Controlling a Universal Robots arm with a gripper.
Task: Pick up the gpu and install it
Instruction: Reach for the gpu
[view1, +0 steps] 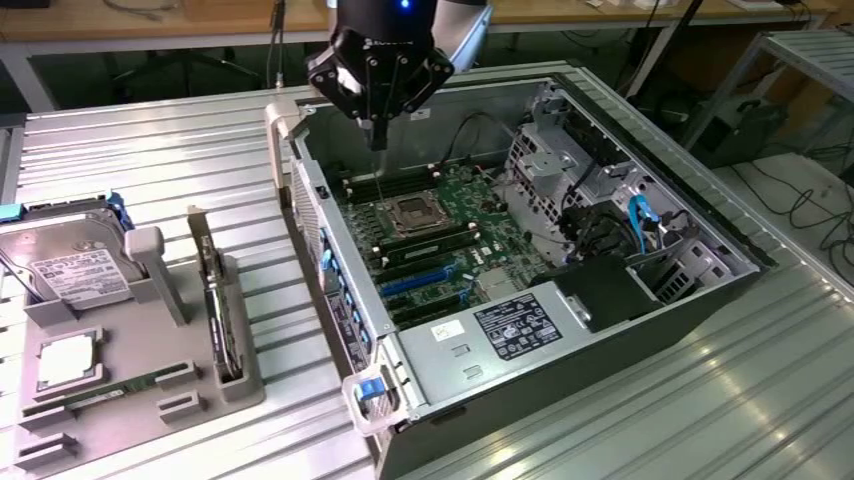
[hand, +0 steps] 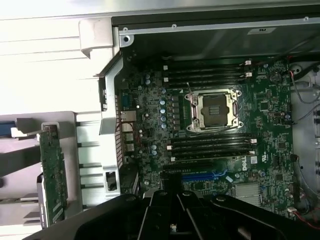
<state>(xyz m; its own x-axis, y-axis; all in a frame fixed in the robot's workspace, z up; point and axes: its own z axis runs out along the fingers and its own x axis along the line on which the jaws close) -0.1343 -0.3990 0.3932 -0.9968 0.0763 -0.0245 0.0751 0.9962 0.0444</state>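
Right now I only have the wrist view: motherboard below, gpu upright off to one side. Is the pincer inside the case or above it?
Observer: Above it. The pincer hangs over the far end of the computer case, clear of the motherboard.
Operator: What shares the holder with the gpu?
Observer: A hard drive with a white label stands on the exterior view's left of the gpu.
Operator: Anything else there?
Observer: A memory stick lies flat in the near part of the holder.
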